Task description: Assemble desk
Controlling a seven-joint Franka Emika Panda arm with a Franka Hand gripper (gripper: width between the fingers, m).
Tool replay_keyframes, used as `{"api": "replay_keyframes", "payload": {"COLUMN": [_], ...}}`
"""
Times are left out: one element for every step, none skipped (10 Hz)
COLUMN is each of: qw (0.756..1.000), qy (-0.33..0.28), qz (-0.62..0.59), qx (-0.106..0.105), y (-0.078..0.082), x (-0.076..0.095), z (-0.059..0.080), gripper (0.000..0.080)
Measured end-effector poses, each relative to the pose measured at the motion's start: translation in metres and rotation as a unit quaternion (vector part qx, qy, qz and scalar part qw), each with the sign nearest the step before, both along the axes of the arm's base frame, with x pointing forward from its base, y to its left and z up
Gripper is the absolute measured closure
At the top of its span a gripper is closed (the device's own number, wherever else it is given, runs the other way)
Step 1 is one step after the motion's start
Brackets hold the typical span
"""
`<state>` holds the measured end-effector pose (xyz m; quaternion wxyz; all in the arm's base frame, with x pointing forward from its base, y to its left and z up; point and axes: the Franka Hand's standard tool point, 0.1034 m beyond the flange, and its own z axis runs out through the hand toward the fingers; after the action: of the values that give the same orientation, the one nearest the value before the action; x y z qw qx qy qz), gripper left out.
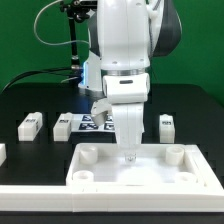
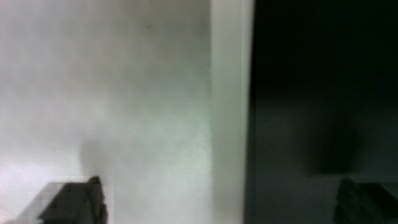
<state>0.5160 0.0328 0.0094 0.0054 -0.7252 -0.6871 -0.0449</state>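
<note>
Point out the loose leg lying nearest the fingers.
The leg on the exterior view's right, alone behind the tabletop's far corner. The other legs lie farther off on the exterior view's left.

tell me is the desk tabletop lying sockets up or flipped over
Sockets up: the tabletop lies flat, its raised rim and round corner sockets facing upward in the exterior view.

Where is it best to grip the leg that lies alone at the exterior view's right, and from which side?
Probably the leg at mid-length, across its long side faces, from above: it lies flat on the table, apart from other parts, both sides free.
</note>
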Motion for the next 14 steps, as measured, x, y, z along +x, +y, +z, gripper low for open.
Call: {"api": "replay_keyframes", "payload": {"qw": [1.0,1.0,1.0,1.0,0.999,0.998,0.997,0.992,0.983,0.974,0.964,0.956,0.952,0.938], "qy": [0.0,0.0,0.0,0.0,-0.005,-0.008,-0.01,-0.012,-0.008,-0.004,-0.007,-0.003,0.001,0.004], "qz": [0.0,0.0,-0.001,-0.02,-0.038,-0.058,-0.073,-0.126,-0.181,-0.226,-0.267,-0.293,-0.306,-0.347], "qx": [0.0,0.0,0.0,-0.001,-0.003,-0.003,-0.003,0.002,0.005,0.006,0.014,0.02,0.02,0.026], "y": [0.0,0.0,0.0,0.002,0.005,0.007,0.01,0.017,0.026,0.034,0.043,0.047,0.045,0.046], "x": [0.0,0.0,0.0,0.002,0.004,0.003,0.003,0.005,0.005,0.009,0.008,0.0,0.002,0.002], "z": [0.0,0.0,0.0,0.008,0.02,0.029,0.036,0.044,0.051,0.06,0.059,0.045,0.046,0.047], "gripper": [0.0151,0.0151,0.0151,0.0151,0.0151,0.0151,0.0151,0.0151,0.0151,0.0151,0.0151,0.0151,0.0151,0.0151]}}
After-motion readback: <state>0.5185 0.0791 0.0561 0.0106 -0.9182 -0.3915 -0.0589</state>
